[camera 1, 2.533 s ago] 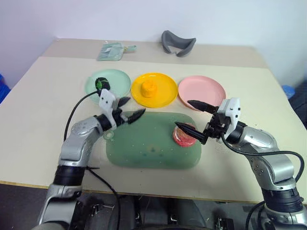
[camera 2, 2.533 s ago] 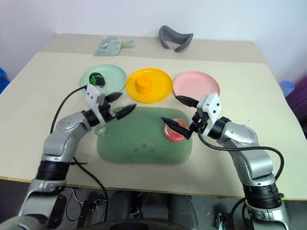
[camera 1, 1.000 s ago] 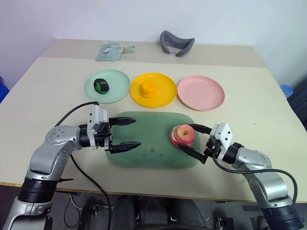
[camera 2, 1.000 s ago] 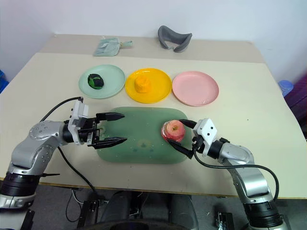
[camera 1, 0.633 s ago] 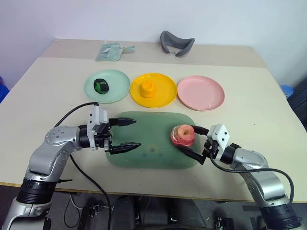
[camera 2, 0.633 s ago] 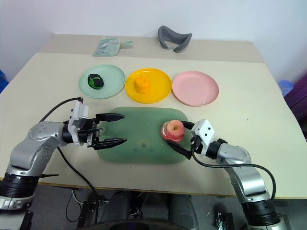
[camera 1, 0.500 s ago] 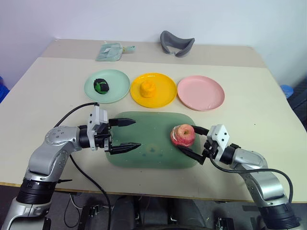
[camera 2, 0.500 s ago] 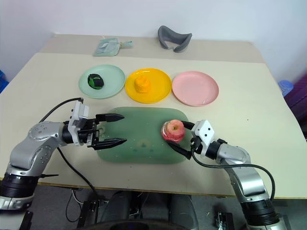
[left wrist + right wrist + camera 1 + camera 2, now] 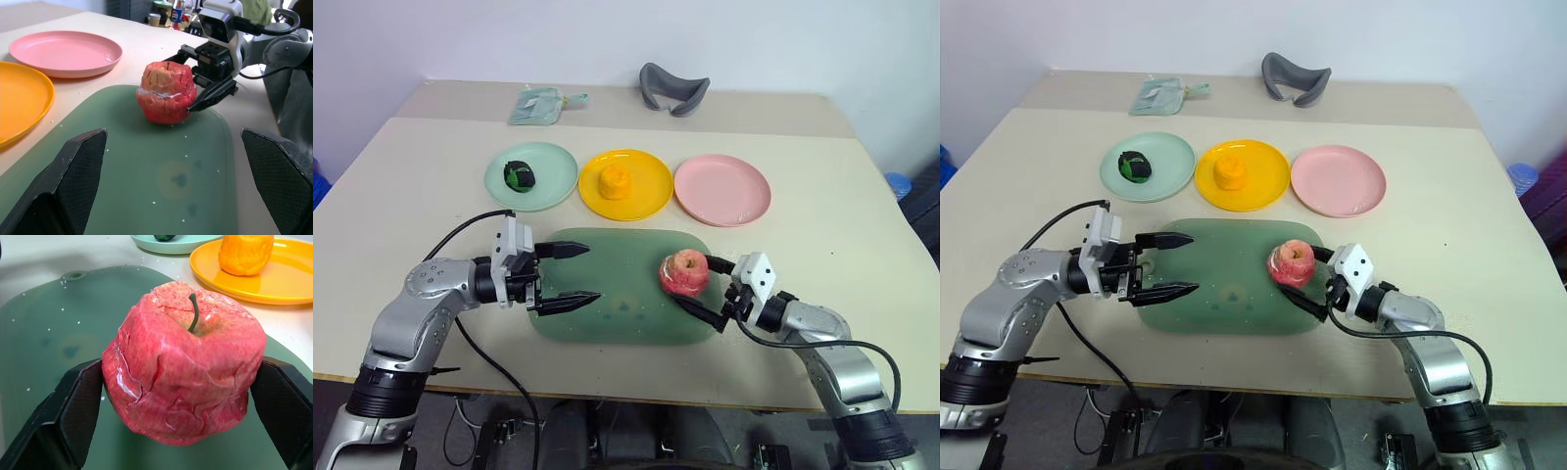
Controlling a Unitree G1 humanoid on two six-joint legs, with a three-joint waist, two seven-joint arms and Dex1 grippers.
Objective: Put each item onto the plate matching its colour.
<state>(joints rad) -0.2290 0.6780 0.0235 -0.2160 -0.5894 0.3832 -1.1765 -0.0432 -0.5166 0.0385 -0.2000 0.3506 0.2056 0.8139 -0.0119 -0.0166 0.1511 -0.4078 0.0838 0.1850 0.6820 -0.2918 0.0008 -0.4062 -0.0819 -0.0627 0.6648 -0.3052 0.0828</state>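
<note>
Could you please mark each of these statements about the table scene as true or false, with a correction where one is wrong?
1. The pink plate is bare. True.
2. The orange-yellow lump lies on the green tray. False: it sits on the yellow plate.
3. The right gripper has its jaws on either side of the red apple. True.
4. The left gripper holds the dark ball. False: its jaws stand open and hold nothing; the ball rests on the mint plate.
5. The apple stands on the pink plate. False: it is at the tray's right part.
</note>
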